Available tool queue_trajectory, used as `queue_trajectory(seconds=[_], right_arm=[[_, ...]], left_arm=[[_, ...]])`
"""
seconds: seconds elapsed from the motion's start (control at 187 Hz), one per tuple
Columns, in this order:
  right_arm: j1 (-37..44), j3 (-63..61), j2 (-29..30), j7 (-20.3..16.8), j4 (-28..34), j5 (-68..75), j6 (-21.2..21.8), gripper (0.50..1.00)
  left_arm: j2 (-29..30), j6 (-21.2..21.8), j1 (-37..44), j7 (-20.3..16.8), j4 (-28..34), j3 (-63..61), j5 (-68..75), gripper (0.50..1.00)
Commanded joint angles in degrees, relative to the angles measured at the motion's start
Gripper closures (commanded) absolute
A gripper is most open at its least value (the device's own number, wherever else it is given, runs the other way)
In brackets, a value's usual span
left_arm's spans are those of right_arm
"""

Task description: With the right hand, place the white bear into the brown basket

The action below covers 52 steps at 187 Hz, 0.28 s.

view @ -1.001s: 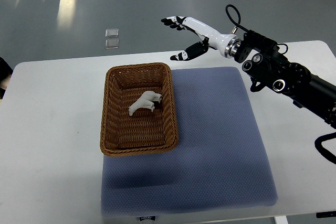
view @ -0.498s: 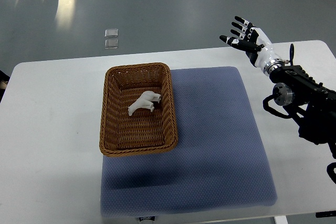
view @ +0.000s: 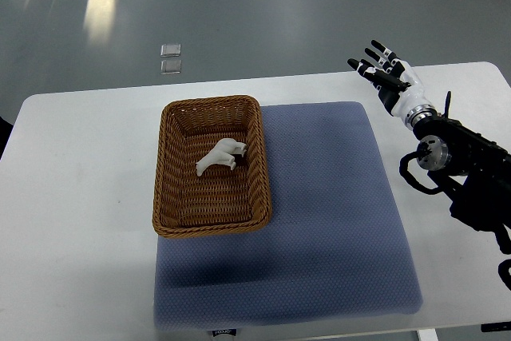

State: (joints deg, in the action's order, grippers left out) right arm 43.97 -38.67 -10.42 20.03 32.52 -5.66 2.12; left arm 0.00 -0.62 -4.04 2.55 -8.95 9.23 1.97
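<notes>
We see a rectangular brown woven wicker basket (view: 211, 169) sitting on the upper left part of a blue-grey textured mat (view: 319, 213). Inside the basket, in its upper half and towards the right wall, lies the small white bear figurine (view: 221, 156). It is smooth, glossy and plain white, an elongated body lying at a slant, with its stubby legs pointing down-right. Further right, well apart from the basket and beyond the mat's upper right corner, we find the right hand (view: 387, 75), white with black fingertips. Its fingers are spread wide and empty, pointing up-left above the far edge of the surface.
</notes>
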Motion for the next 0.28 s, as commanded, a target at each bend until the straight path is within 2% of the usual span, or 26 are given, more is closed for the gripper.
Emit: queue_trajectory(seconds=[0.0, 0.273], right_arm=[[-0.37, 0.09, -0.12, 0.63, -0.09, 1.45, 0.08, 0.585], [-1.52, 0.18, -0.12, 0.98, -0.09, 0.74, 0.26, 0.579]], left_arm=[[0.00, 0.00, 0.00, 0.00, -0.01, -0.01, 0.05, 0.500], [0.00, 0.00, 0.00, 0.00, -0.01, -0.01, 0.05, 0.500]])
